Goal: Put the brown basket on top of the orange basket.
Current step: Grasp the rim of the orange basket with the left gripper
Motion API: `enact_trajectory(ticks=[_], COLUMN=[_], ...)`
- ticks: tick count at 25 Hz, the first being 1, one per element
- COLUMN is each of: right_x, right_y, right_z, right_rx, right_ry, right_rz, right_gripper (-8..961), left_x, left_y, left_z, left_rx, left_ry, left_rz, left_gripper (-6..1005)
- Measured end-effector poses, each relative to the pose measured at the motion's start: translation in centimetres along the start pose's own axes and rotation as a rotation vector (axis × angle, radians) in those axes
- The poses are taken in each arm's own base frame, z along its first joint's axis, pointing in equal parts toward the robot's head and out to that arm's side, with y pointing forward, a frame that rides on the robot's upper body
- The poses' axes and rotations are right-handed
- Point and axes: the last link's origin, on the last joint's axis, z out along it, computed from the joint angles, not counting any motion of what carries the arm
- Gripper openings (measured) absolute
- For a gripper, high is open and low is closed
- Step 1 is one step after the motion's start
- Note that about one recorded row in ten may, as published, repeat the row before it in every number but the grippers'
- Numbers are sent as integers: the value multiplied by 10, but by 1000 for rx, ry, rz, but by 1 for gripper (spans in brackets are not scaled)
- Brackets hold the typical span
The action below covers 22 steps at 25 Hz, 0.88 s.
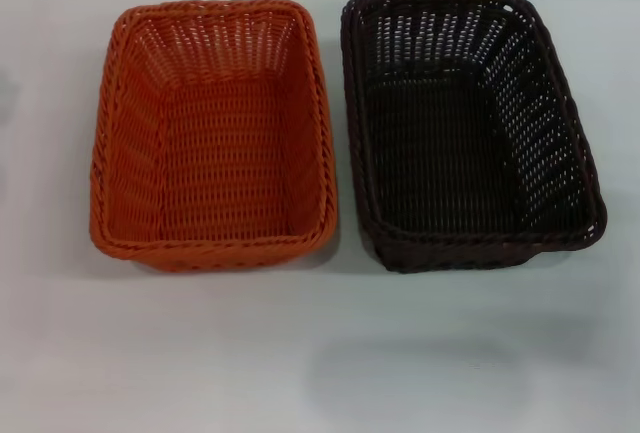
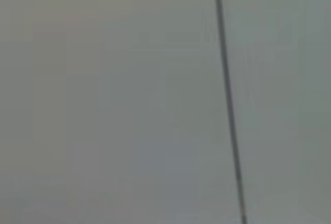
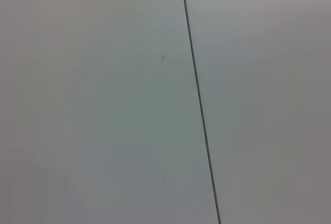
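Right, the bright orange rectangular woven basket sits on the left of the pale bench, and the dark brown rectangular woven basket stands just beside it on the right, both upright and empty. Neither arm shows in any view, so I cannot tell how the jaws stand; each wrist camera sees only a plain grey surface crossed by a thin dark seam.

2 woven baskets sit side by side on a pale surface, filling the upper half of the frame. The orange basket is at the left, the brown basket at the right, both upright with open mouths facing up and nothing inside. Their braided rims run close together along the middle, with a narrow gap between them. The brown basket sits slightly skewed, its near end angled toward the right.
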Motion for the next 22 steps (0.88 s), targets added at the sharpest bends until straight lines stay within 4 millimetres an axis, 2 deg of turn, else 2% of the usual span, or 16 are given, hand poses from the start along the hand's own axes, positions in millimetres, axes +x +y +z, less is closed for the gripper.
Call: enact_trajectory(ticks=[1,3,4,13,22], right_x=[0,0,0,1,3], right_y=[0,0,0,-2,-6], right_z=[0,0,0,4,2], right_rx=[0,0,0,0,26], right_ry=[0,0,0,3,16], right_rz=[0,0,0,-8,-8], right_gripper=[832,832,832,833,833], left_x=[0,26,32,63,66], left_y=[0,12,17,47,74], left_z=[0,-2,-2,6,3], left_rx=[0,-33,-42,-118,-270], left_ry=[0,-66,-100,-421,-590], left_rz=[0,19,26,63,24], left_gripper=[785,785,785,784,785])
